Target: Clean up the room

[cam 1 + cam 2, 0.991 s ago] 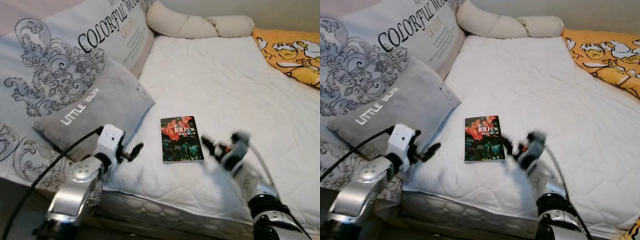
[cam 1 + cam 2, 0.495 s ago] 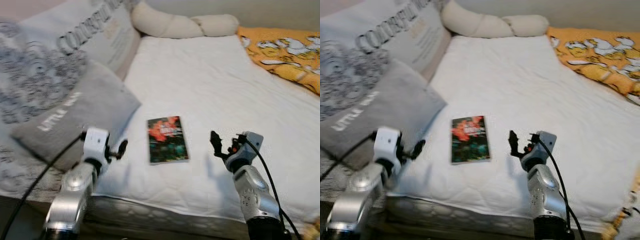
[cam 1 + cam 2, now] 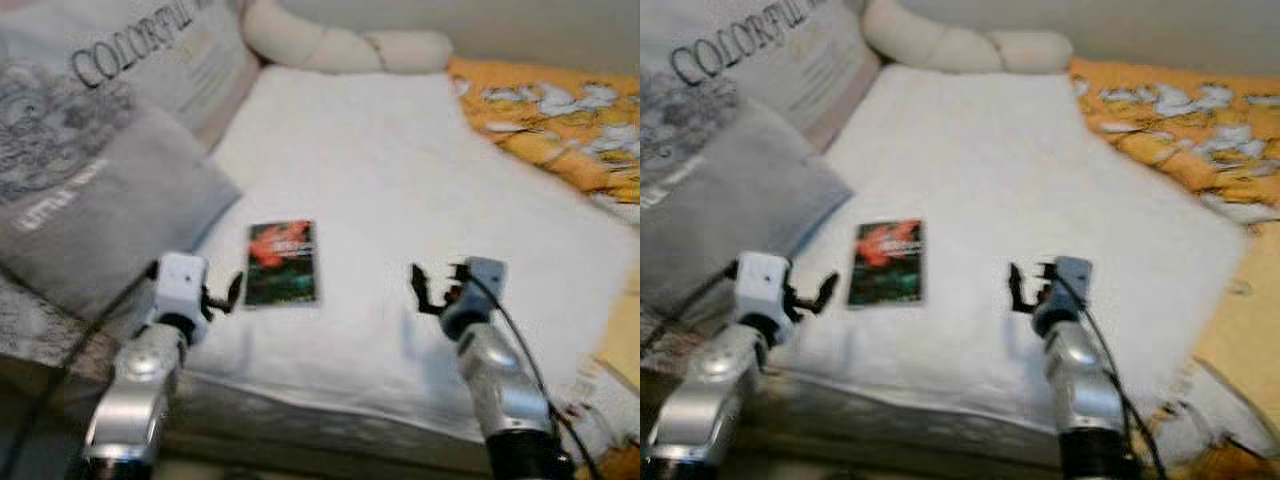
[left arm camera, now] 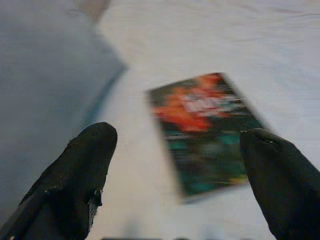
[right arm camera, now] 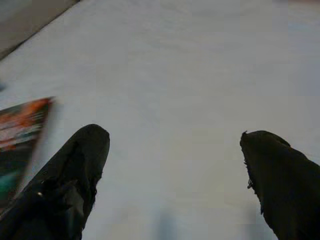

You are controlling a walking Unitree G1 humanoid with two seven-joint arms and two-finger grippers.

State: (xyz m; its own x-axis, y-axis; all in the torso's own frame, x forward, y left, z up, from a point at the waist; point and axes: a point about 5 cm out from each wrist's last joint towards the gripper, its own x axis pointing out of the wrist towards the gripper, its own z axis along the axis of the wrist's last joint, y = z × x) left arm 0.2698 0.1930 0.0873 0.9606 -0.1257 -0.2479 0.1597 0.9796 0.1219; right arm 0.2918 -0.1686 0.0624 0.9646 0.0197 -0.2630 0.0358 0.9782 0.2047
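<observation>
The book [image 3: 280,263] lies flat on the white bed [image 3: 400,180] near its front edge, just beside the grey pillow [image 3: 95,215]. The left gripper [image 3: 228,294] hovers just left of it and the right gripper [image 3: 425,287] well to its right, both spread wide and empty. Since a second ago the right arm has drawn away from the book; both forearms reach forward over the bed edge.

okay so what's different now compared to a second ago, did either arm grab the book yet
No. The right gripper drew back from the book's edge and now hovers open over bare white bedding. The left gripper stays open just left of the book. The book lies flat, untouched; the camera itself swung right.
</observation>
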